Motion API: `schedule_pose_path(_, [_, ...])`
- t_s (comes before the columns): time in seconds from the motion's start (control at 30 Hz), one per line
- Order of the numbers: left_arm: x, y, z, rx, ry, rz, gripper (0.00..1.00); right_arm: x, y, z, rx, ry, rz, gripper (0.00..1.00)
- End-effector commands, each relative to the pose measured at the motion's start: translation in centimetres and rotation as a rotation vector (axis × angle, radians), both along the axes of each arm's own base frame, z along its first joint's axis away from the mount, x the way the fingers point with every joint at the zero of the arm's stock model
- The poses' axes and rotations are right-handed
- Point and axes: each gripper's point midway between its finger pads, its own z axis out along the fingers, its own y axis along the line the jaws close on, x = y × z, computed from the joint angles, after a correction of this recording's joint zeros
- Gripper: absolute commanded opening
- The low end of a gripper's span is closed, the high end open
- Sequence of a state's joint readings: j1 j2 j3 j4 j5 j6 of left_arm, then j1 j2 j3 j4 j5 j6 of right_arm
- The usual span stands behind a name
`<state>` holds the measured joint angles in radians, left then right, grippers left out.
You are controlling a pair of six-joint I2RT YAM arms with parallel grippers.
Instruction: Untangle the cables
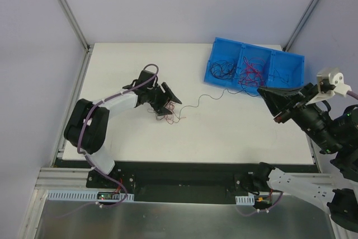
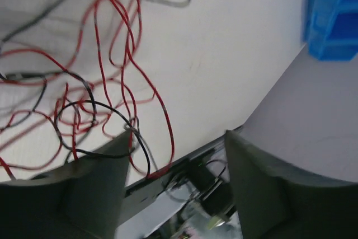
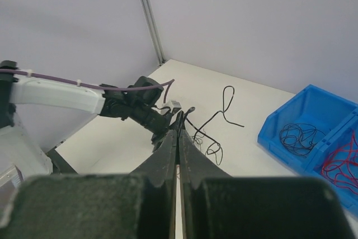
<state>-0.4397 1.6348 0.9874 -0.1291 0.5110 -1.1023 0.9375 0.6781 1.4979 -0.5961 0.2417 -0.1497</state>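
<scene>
A tangle of thin red and black cables (image 1: 173, 117) lies on the white table (image 1: 123, 138). One black cable (image 1: 204, 99) trails from it toward the blue bin. My left gripper (image 1: 171, 104) is open and sits right at the tangle. In the left wrist view the red and black loops (image 2: 106, 93) lie just beyond the gripper (image 2: 176, 135), with a black loop against the left fingertip (image 2: 120, 144). My right gripper (image 1: 262, 90) is shut on a black cable, held in the air near the bin. Its closed tips (image 3: 180, 121) point toward the left arm.
A blue bin (image 1: 224, 46) with three compartments stands at the back right, holding black cables on the left, red and black ones in the middle, and a few on the right. It also shows in the right wrist view (image 3: 279, 124) and left wrist view (image 2: 333, 20).
</scene>
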Motion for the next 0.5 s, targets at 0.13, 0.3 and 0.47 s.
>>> schedule_pose_path(0.13, [10.8,7.2,-4.1,0.056,0.000,0.340,0.25,-2.6,-3.5,1.6,0.092,-0.012,-0.001,0.00])
schedule_pose_path(0.3, [12.5,14.7,-6.3,0.087,0.044,0.479,0.26,-4.0,-6.9,2.9,0.138,-0.061,-0.050,0.00])
schedule_pose_path(0.47, [12.9,22.0,-4.5,0.180,-0.027,0.601,0.27,-4.9,-9.6,3.9,0.160,-0.109,-0.100,0.00])
